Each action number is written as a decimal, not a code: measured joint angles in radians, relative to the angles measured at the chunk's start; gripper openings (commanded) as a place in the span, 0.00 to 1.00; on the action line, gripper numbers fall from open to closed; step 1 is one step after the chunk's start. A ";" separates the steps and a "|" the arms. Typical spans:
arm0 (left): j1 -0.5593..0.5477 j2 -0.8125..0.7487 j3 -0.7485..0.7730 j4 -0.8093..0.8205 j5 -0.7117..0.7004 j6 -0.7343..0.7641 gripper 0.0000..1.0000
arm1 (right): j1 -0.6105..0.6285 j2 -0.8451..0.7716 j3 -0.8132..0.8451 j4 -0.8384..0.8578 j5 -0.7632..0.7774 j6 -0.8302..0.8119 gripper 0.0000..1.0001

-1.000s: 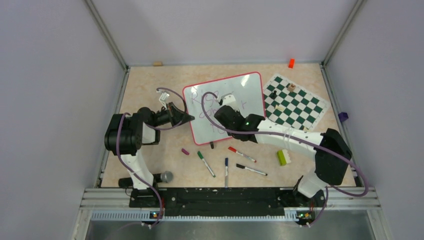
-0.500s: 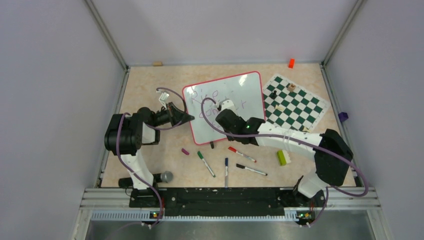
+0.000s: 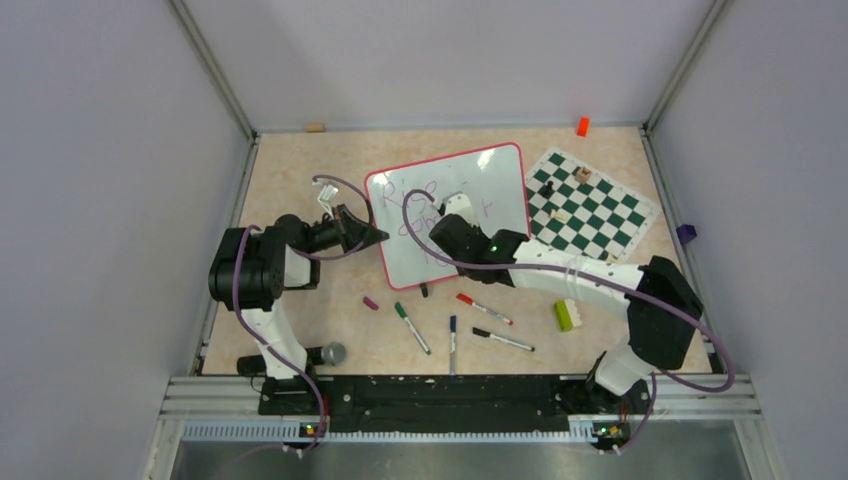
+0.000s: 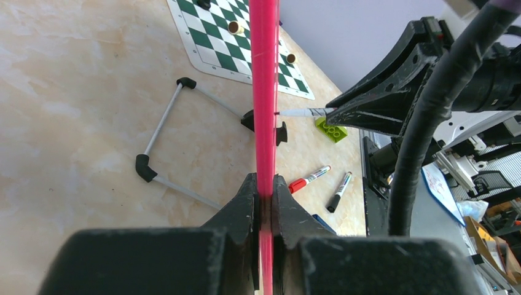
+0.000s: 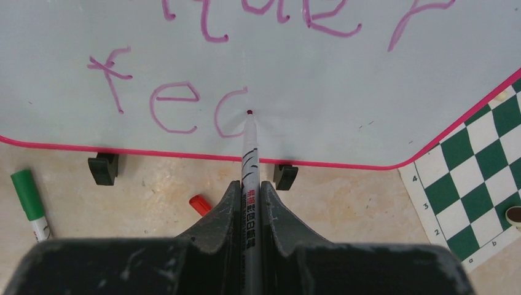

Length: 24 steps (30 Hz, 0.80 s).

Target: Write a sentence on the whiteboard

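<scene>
Left gripper (image 4: 264, 192): I am clenching the whiteboard (image 4: 264, 92) rim edge-on between its jaws | Sentence (image 5: 174, 98): lying just ahead of the right gripper (image 5: 250, 192), third line reading "fec" so far | Right: I am gripping a marker (image 5: 250, 153), tip touching the board straight ahead | Next: I am judging this to be mid-word; the half-drawn letter needs closing with light, steady pressure.
</scene>
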 measured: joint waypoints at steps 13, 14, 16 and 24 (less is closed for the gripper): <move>0.000 0.000 0.000 -0.001 -0.001 0.000 0.00 | -0.002 0.006 0.033 0.014 0.028 -0.005 0.00; 0.000 0.000 0.000 -0.001 0.000 0.000 0.00 | -0.002 0.000 0.019 0.014 0.027 -0.003 0.00; 0.000 0.000 0.000 -0.001 0.000 0.000 0.00 | -0.003 -0.010 -0.012 0.014 0.027 0.002 0.00; 0.000 0.000 0.000 0.000 0.001 0.000 0.00 | -0.006 -0.021 -0.043 -0.010 0.027 0.012 0.00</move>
